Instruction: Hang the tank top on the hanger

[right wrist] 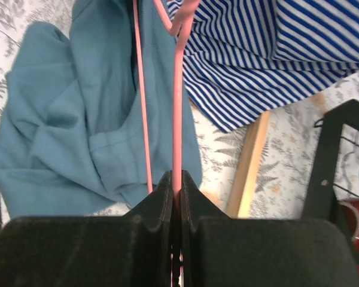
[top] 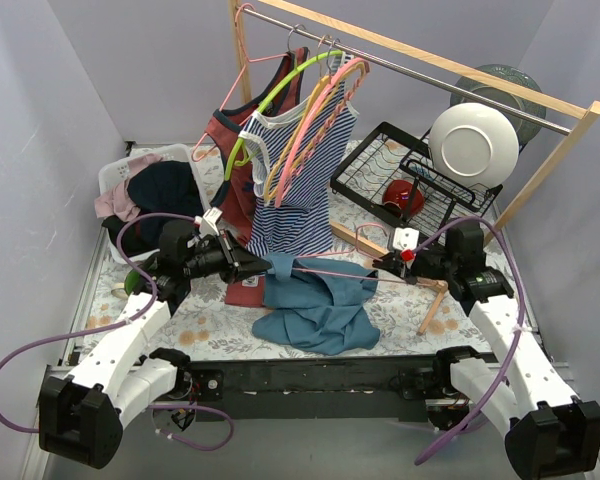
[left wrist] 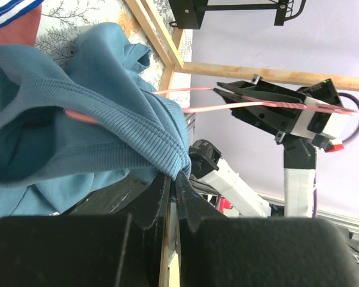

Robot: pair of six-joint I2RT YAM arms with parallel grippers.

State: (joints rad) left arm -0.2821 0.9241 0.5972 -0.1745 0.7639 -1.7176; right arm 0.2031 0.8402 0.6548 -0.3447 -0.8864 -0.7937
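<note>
The teal-blue tank top [top: 315,300] hangs crumpled over the table's front middle. My left gripper [top: 263,265] is shut on a ribbed edge of it [left wrist: 180,170] and lifts that edge. My right gripper [top: 392,268] is shut on a thin pink hanger [top: 340,272], held level, its far end reaching into the tank top [left wrist: 78,113]. In the right wrist view the hanger's bar [right wrist: 177,119] runs up from the jaws over the teal fabric [right wrist: 84,131].
A wooden rack [top: 420,60] holds a striped top [top: 300,180], a brick-red top [top: 242,130], and lime-green [top: 280,90], orange and pink hangers. A black dish rack [top: 400,170] with a white plate [top: 472,145] stands back right. A basket of clothes [top: 145,190] sits left.
</note>
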